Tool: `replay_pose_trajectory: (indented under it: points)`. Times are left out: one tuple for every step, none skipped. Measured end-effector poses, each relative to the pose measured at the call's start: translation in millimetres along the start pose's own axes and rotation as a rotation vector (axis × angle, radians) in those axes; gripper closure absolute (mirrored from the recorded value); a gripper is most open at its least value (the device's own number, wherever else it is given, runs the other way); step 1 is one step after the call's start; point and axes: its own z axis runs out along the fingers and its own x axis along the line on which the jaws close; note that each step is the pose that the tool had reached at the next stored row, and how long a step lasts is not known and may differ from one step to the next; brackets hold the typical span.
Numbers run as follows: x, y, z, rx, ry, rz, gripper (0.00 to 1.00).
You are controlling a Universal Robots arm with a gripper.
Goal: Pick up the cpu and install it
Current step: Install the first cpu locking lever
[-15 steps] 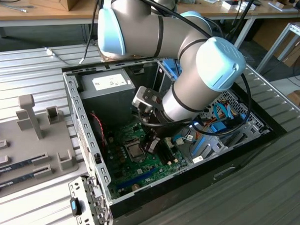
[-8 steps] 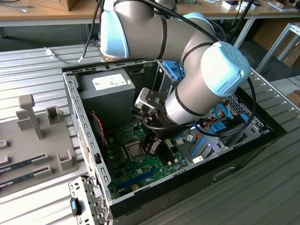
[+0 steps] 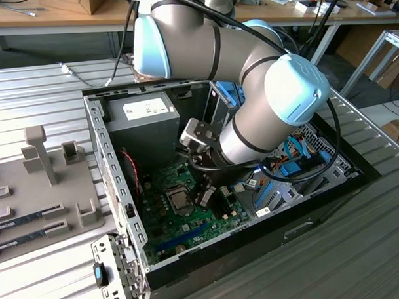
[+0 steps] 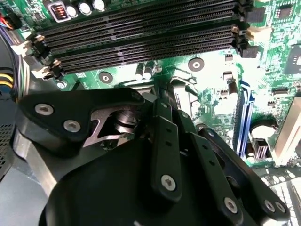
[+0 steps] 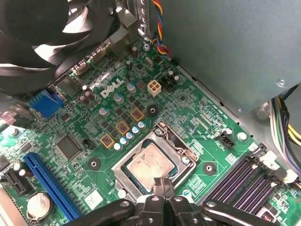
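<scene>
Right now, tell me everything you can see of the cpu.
The cpu is a small flat square chip with a dull silvery metal lid. It lies flat and level inside the metal socket frame on the green motherboard, apparently seated. In the first wrist view the gripper is at its near edge, one fingertip over the lid's rim; whether they touch cannot be told. In the exterior view the chip shows deep inside the open computer case.

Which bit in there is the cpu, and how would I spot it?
Look inside the open computer case at the green motherboard. Near its middle, in a metal-framed socket, lies the cpu, a flat silvery square. Its neighbours are small round capacitors and long dark memory slots.
</scene>
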Motion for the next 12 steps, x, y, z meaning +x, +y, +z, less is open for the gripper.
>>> replay_pose_trajectory:
  points:
    - [-0.5, -0.5, -0.1, -0.0001, -0.0002, 0.000, 0.89]
    - [-1.7, -1.6, -0.3, -0.0003, -0.0003, 0.000, 0.89]
    - [-2.3, -2.2, -0.5, -0.0002, -0.0003, 0.000, 0.89]
    - [-2.8, -2.8, -0.8, -0.0002, -0.0002, 0.000, 0.89]
    - [-3.8, -3.9, -1.0, -0.0002, -0.0002, 0.000, 0.89]
    - [-4.3, -4.4, -1.1, -0.0004, -0.0004, 0.000, 0.89]
    - [-4.8, -5.2, -0.1, -0.0012, -0.0005, 0.000, 0.89]
    - [-4.9, -5.6, 0.9, -0.0027, -0.0015, -0.001, 0.89]
    - [-4.9, -5.8, 1.8, -0.0047, -0.0033, -0.001, 0.89]
    - [-5.1, -6.2, 3.2, -0.0103, -0.0096, -0.003, 0.89]
    - [-5.1, -6.2, 3.4, -0.0143, -0.0134, -0.004, 0.89]
    - [-5.0, -6.3, 3.7, -0.0180, -0.0172, -0.005, 0.89]
